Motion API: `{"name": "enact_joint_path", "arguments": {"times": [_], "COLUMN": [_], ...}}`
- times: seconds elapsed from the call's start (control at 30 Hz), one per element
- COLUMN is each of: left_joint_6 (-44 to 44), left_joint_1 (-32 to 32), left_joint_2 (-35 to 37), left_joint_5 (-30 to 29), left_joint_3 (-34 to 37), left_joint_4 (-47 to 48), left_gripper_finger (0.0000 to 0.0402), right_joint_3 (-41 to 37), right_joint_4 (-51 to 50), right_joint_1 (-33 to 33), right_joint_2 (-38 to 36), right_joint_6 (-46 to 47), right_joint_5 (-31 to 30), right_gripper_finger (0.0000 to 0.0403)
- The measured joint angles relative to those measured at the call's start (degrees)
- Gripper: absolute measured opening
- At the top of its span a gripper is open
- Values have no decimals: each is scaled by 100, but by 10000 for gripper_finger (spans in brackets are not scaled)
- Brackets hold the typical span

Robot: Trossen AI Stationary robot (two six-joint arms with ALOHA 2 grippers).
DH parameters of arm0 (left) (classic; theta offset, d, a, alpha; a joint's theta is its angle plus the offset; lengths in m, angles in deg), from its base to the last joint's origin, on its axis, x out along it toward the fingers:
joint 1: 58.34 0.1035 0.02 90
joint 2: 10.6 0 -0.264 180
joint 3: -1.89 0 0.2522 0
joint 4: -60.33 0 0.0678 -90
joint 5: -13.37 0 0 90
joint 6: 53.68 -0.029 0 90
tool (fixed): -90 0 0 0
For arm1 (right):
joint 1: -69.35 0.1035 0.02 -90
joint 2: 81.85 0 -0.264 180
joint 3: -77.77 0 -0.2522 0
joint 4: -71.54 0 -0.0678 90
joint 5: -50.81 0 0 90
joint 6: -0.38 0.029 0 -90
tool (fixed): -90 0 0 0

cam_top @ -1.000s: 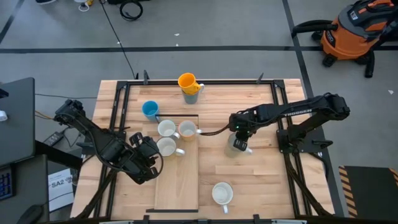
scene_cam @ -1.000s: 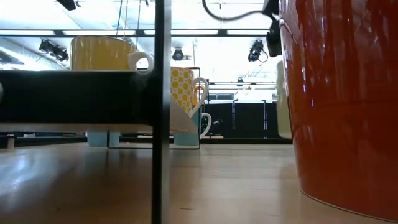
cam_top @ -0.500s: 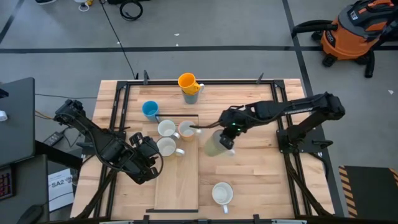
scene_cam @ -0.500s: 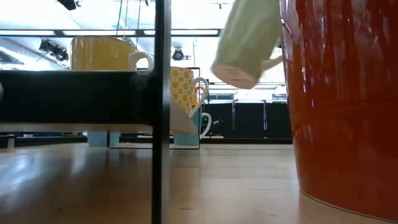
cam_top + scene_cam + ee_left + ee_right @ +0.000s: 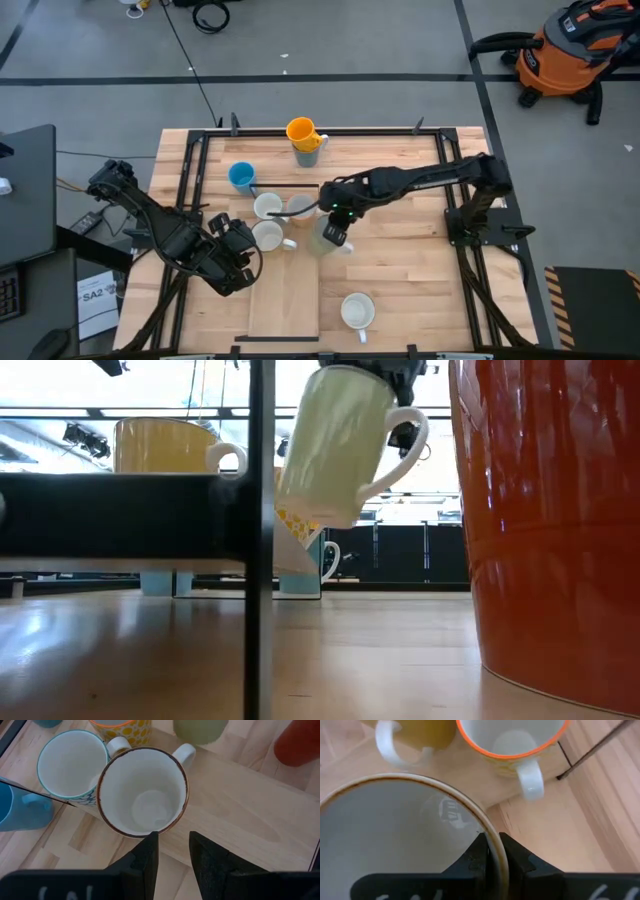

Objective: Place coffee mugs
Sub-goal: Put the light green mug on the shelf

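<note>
Aloft, pale green mug (image 5: 335,445) in right end effector (image 5: 335,216)

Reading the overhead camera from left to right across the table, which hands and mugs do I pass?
Left hand → blue mug → orange mug → pale green mug gripped by the right hand → white mug near the front edge.

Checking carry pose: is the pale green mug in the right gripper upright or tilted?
Tilted. In the low view the pale green mug hangs slanted above the table, rim pinched by the right gripper.
</note>
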Motion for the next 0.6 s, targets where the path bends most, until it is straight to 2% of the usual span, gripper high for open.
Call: {"name": "enact_joint_path", "arguments": {"times": [0.3,0.6], "left_joint_6": [0,1], "left_joint_1": [2,1], "left_joint_2": [0,0], "left_joint_5": [1,1], "left_joint_3": [0,0], "left_joint_4": [0,-2], "left_gripper_finger": [117,117], "right_joint_3": [266,268], "right_joint_4": [18,224], "right_joint_1": [-13,-137], "right_joint_2": [512,526], "right_joint_6": [-187,-217], "right_joint_5": [2,-86], "right_gripper_finger": [38,38]}}
